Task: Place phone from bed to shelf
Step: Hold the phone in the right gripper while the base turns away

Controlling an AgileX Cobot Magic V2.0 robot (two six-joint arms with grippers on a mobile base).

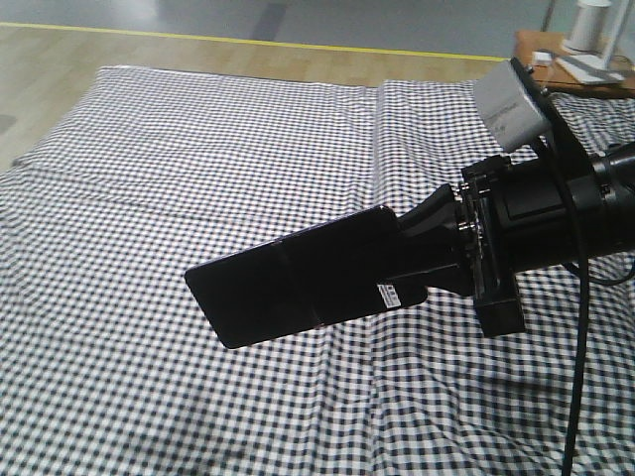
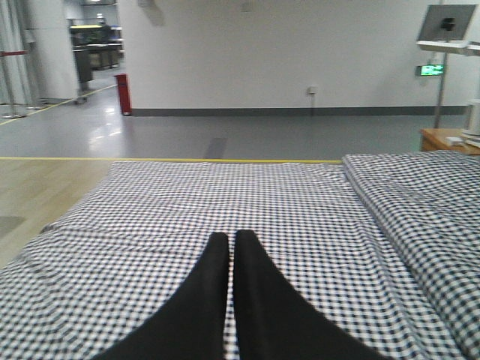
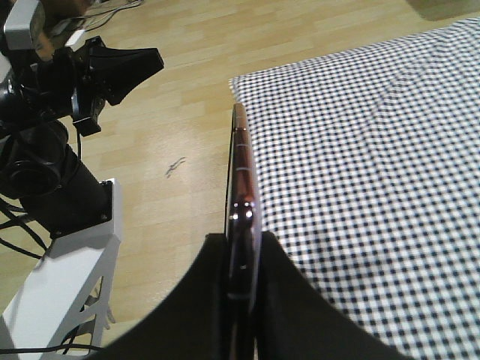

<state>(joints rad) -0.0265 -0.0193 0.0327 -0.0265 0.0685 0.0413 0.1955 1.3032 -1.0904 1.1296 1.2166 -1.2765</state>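
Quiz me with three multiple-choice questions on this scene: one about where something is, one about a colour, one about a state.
1. Where is the phone? A flat on the bed; B held up by the right tool; C on the floor.
2. The bed's check is: A red and white; B black and white; C blue and yellow.
3. The left tool is: A shut, empty; B wide open; C shut on the phone.
Answers: B, the front view shows it clamped and lifted off the bed; B, black and white squares; A, its fingers meet with nothing between.
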